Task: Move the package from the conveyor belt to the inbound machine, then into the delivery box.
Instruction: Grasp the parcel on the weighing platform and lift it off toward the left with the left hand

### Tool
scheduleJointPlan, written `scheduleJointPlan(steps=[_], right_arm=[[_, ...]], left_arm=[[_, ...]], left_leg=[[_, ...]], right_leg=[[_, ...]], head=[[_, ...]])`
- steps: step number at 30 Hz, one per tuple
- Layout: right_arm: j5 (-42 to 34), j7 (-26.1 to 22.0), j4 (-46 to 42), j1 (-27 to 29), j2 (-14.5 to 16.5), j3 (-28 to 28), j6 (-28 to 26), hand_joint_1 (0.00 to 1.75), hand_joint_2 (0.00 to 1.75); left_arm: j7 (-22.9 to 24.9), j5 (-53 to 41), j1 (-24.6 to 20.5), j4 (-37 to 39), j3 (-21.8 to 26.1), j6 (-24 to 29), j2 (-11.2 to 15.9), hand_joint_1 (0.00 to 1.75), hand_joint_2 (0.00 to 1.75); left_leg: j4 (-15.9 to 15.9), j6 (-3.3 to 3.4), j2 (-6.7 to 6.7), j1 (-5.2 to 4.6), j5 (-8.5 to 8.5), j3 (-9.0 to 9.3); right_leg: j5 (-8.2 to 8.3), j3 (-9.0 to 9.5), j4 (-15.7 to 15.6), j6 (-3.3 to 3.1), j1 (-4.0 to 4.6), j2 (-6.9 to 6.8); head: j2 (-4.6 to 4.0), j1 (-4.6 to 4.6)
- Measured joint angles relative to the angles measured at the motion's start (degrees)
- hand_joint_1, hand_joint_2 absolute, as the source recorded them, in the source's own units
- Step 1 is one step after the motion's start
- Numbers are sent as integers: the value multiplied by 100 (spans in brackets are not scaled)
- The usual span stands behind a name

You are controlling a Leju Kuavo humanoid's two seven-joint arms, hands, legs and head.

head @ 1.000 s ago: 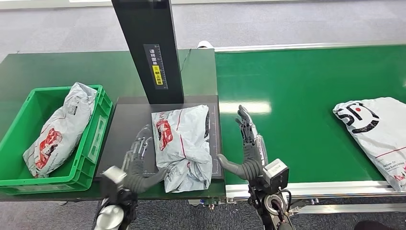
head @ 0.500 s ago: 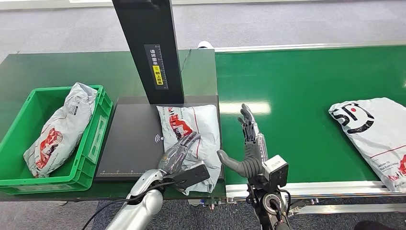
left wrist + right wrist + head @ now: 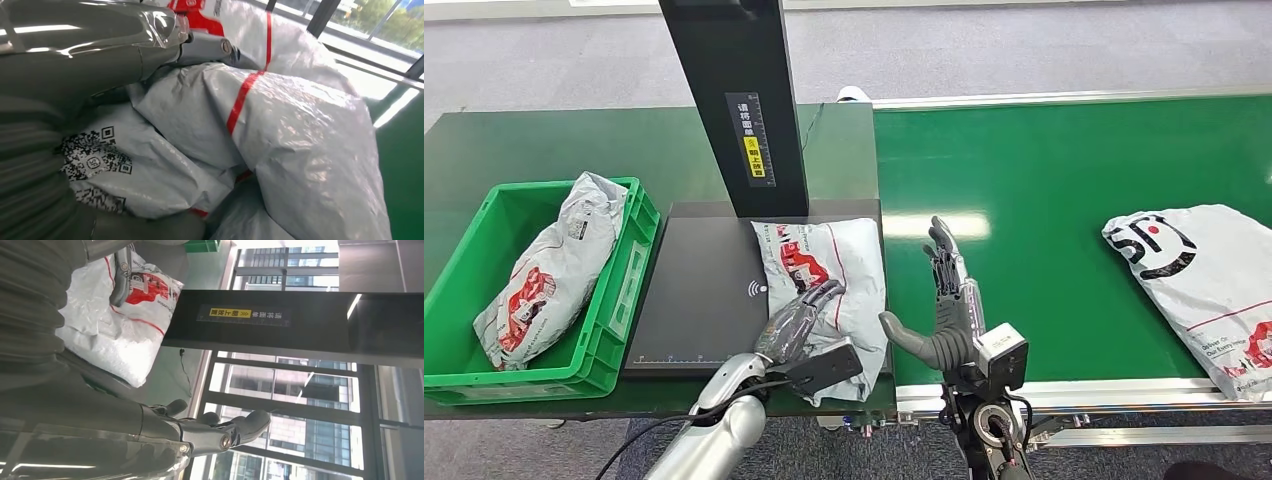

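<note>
Slick white package (image 3: 829,280) on the scanner plate (image 3: 699,300), left hand (image 3: 796,325) laid over its near end, right hand (image 3: 944,300) empty and spread just beside: likely to slip on lifting.

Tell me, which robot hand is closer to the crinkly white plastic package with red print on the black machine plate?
Left. The left hand rests on the package; the right hand stands open beside it, apart.
</note>
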Motion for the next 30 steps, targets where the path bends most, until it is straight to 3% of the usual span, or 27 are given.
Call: scheduleJointPlan(steps=[15,20,26,30], right_arm=[[-27,14,6,13,0,-57,-79,0,175],[-48,16,11,38,0,-59,-99,0,175],[-125,16,9,119,-2,-65,-114,0,175],[-184,16,10,125,-2,-69,-119,0,175]], left_arm=[[-328,172,6,-148,87,285,1,175,175],[-591,262,101,-277,98,606,20,175,175],[-1378,598,328,-821,149,1430,91,175,175],[-2231,778,534,-1435,176,2388,152,175,175]], left_leg=[[0,0,0,0,0,-1],[0,0,1,0,0,-2],[0,0,3,0,-1,-9],[0,0,4,0,-1,-13]], right_leg=[[0,-1,0,0,0,0],[0,-3,0,0,0,0],[0,-12,1,0,0,1],[0,-15,1,0,0,4]], head=[[0,1],[0,-1],[0,0],[0,0]])
